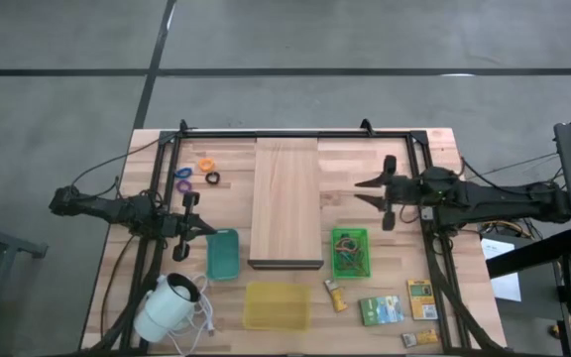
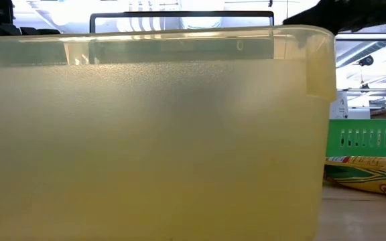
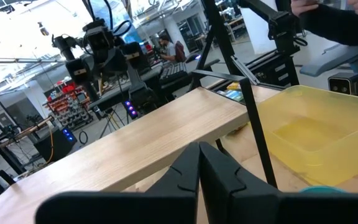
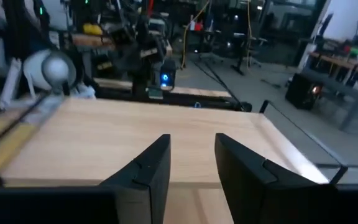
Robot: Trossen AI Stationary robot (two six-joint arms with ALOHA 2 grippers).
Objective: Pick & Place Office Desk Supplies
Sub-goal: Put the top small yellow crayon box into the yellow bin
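Observation:
Small rings lie on the table at the far left: an orange ring (image 1: 205, 165), a blue ring, a purple ring (image 1: 182, 176) and a black ring (image 1: 212, 178). Rubber bands (image 1: 349, 256) fill a green tray (image 1: 350, 234). Yellow-green packets (image 1: 380, 309) lie at the near right. My right gripper (image 1: 364, 190) (image 4: 192, 162) hovers open beside the wooden board's right edge, pointing level toward the table's left, with nothing between its fingers. My left gripper (image 1: 209, 228) (image 3: 199, 165) waits shut near the teal tray, holding nothing.
A long pale wooden board (image 1: 287, 203) lies in the middle. A teal tray (image 1: 222, 253) and a yellow tray (image 1: 276, 304) (image 2: 153, 134) sit near the front. A white corded device (image 1: 167, 305) lies at the near left. A black frame (image 1: 295, 134) borders the table.

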